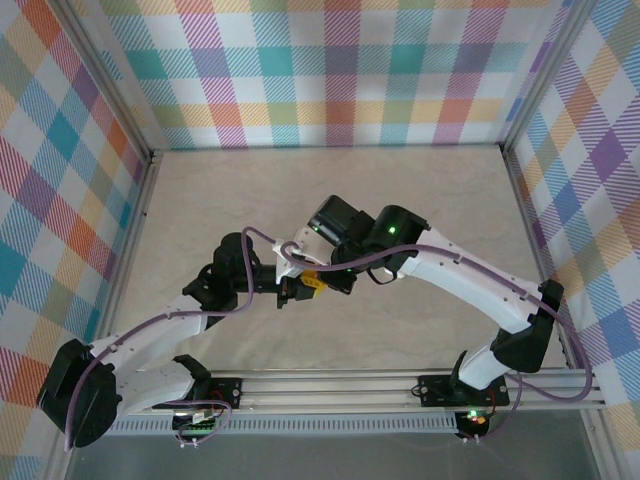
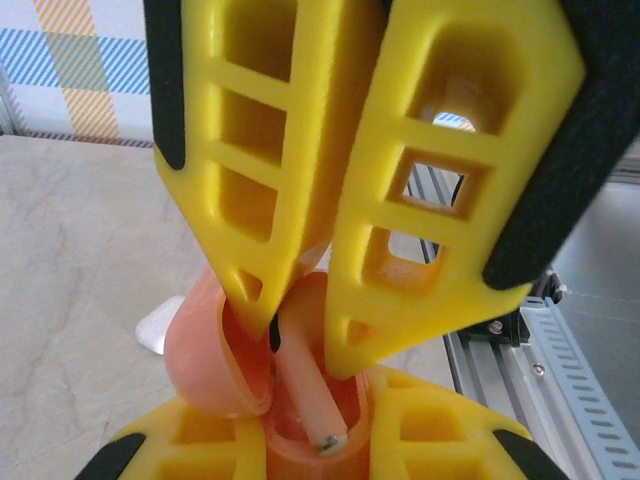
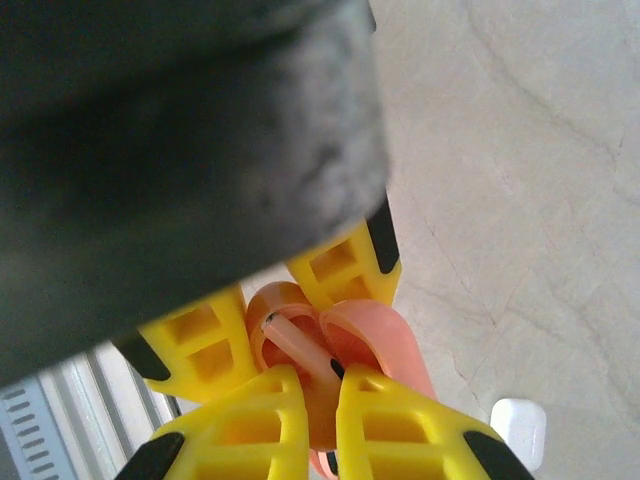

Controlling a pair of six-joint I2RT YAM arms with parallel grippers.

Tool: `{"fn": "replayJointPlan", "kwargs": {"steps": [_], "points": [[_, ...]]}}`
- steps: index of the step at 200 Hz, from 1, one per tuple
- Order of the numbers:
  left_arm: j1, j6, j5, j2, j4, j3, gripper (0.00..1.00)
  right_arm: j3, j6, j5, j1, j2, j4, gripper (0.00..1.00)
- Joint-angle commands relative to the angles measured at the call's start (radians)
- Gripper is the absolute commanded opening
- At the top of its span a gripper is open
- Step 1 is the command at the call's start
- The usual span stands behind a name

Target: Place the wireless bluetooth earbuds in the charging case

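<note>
R claw pinches earbud [image 2: 312,405] at open case [image 2: 205,350] mouth | L claw clamps case base | white case [image 3: 518,432] just beside case | claws crowd case

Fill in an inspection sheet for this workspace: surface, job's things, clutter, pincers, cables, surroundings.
Surface: pale marbled table.
Job's things: charging case open, lid swung aside; one earbud with its stem pointing into the case.
Clutter: white case lying on the table, apart from the pink one.
Pincers: right pincer shut on the earbud; left pincer shut on the charging case.
Cables: purple cable looping along the arms.
Surroundings: plaid walls; metal rail at the near edge.
</note>
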Motion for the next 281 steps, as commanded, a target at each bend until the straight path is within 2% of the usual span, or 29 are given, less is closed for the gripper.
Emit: {"fn": "replayJointPlan", "kwargs": {"steps": [1, 55, 94, 157, 197, 218, 251, 281], "points": [[-0.005, 0.006, 0.042, -0.048, 0.059, 0.011, 0.00, 0.042, -0.002, 0.083, -0.004, 0.009, -0.047, 0.00], [-0.006, 0.006, 0.047, -0.040, 0.062, 0.022, 0.00, 0.063, -0.005, 0.098, -0.002, 0.045, -0.089, 0.00], [-0.006, 0.008, 0.039, -0.044, 0.058, 0.019, 0.00, 0.025, 0.019, 0.093, -0.003, 0.019, -0.024, 0.18], [-0.005, 0.006, 0.028, -0.044, 0.057, 0.022, 0.00, -0.012, 0.057, 0.043, -0.039, -0.056, 0.038, 0.34], [-0.006, 0.002, 0.019, -0.045, 0.059, 0.020, 0.00, -0.017, 0.075, 0.010, -0.065, -0.093, 0.044, 0.38], [-0.005, -0.010, 0.013, -0.045, 0.071, 0.017, 0.00, -0.039, 0.114, -0.082, -0.111, -0.153, 0.078, 0.39], [-0.005, -0.033, 0.010, -0.039, 0.092, 0.019, 0.00, -0.156, 0.261, -0.332, -0.230, -0.276, 0.216, 0.41], [-0.005, -0.062, -0.007, -0.032, 0.102, 0.027, 0.00, -0.294, 0.422, -0.434, -0.240, -0.340, 0.384, 0.39]]}}
